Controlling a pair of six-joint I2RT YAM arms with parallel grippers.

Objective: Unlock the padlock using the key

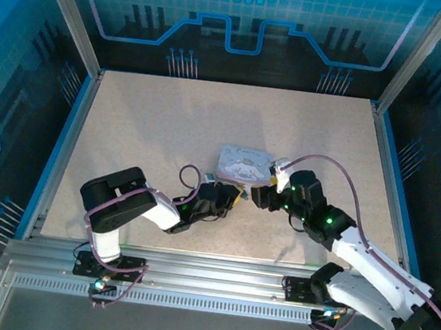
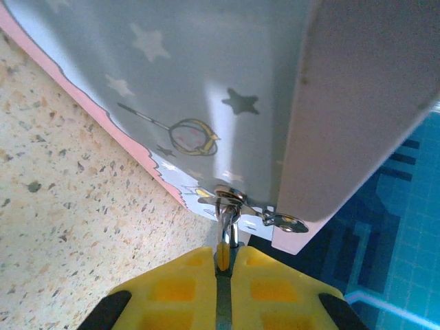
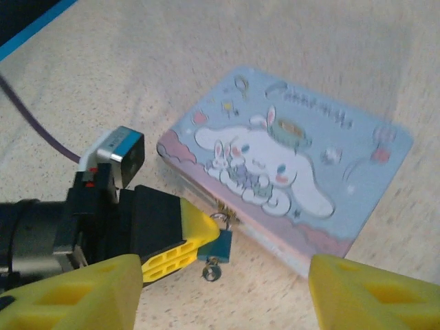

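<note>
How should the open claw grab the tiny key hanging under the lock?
Pinch the key by its round head, which pokes out below the padlock. Come from the side away from the tin, I'd say: the tin blocks the back and the left gripper clamps the padlock from one side.

left jaws tight, right jaws wide

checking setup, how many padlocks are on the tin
1: the padlock hangs at the front edge of the tin, gripped by the left claw. Others could hide behind the tin.
</note>
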